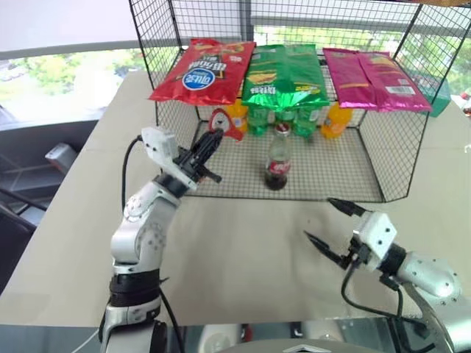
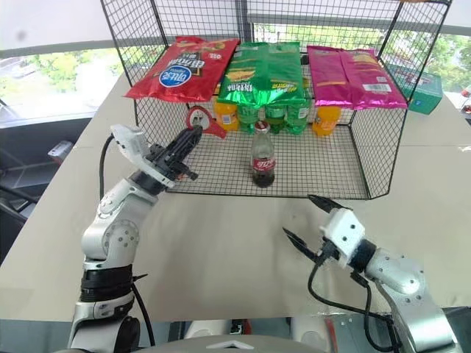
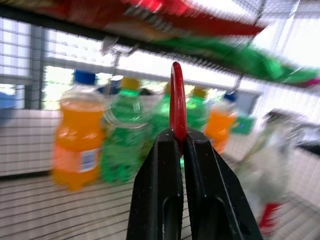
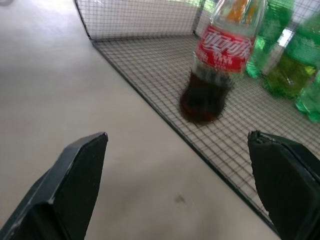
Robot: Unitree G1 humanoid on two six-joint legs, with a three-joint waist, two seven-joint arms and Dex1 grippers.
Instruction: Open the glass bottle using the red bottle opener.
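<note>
Left wrist view gives me the flat red bottle opener (image 3: 177, 102) edge-on, pinched between my left gripper's (image 1: 214, 140) black fingers, raised inside the wire-mesh rack (image 1: 346, 173). The glass bottle (image 1: 278, 159), smooth, narrow-necked, stands upright on the mesh floor, at three o'clock of the opener. My right gripper (image 1: 331, 222) hovers spread wide, empty, over the matte beige table (image 1: 243, 250), at five o'clock of the bottle.
</note>
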